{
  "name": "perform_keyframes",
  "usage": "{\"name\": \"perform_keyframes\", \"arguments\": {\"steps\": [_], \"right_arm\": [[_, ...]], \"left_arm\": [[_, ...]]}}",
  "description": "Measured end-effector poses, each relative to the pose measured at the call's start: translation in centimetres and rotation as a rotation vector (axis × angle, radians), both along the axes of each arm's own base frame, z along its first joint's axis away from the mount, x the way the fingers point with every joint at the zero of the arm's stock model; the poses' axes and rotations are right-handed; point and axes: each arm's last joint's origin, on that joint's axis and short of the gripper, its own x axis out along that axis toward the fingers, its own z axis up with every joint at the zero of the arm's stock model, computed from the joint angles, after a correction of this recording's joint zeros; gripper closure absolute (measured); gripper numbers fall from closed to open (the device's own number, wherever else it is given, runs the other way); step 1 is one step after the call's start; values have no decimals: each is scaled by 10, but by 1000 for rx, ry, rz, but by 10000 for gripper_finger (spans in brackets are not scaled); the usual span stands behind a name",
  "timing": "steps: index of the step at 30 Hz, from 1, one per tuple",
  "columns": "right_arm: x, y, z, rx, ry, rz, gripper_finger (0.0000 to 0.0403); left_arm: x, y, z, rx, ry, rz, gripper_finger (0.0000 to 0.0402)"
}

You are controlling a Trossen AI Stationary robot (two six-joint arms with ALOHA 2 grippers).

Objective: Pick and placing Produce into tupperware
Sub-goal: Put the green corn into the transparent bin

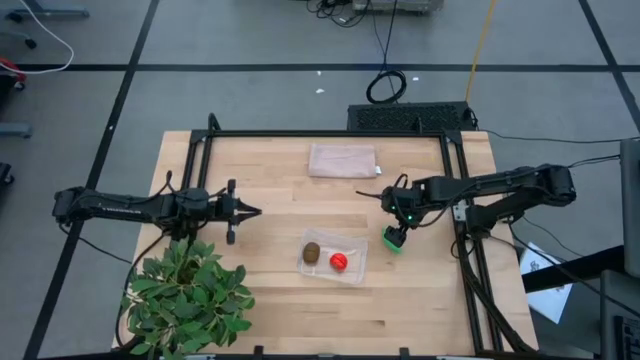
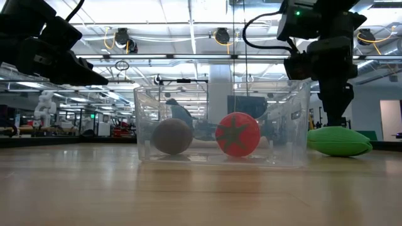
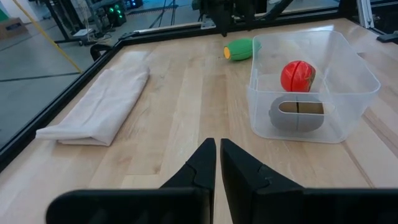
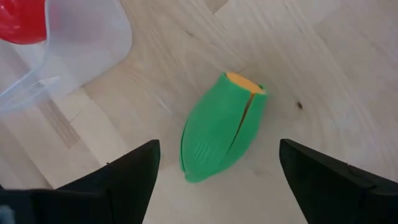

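Bare wood separates green oval from tupperware wall.

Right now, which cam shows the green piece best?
Right wrist view: the green piece fills the frame centre, lying on bare wood between the open right end effector fingers. High view shows a small blob, low view a side profile, left wrist view a distant end-on glimpse.

A robotics lab: wooden bench, open industrial hall behind.
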Motion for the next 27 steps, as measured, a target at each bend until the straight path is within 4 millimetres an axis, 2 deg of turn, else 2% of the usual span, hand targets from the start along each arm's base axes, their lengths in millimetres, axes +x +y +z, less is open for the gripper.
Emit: {"name": "perform_keyframes", "arguments": {"steps": [12, 27], "right_arm": [[2, 2, -1, 38, 7, -53, 83], [13, 7, -16, 40, 52, -47, 83]], "left_arm": [[0, 0, -1, 1, 15, 0, 373], [0, 0, -1, 2, 14, -1, 373]]}}
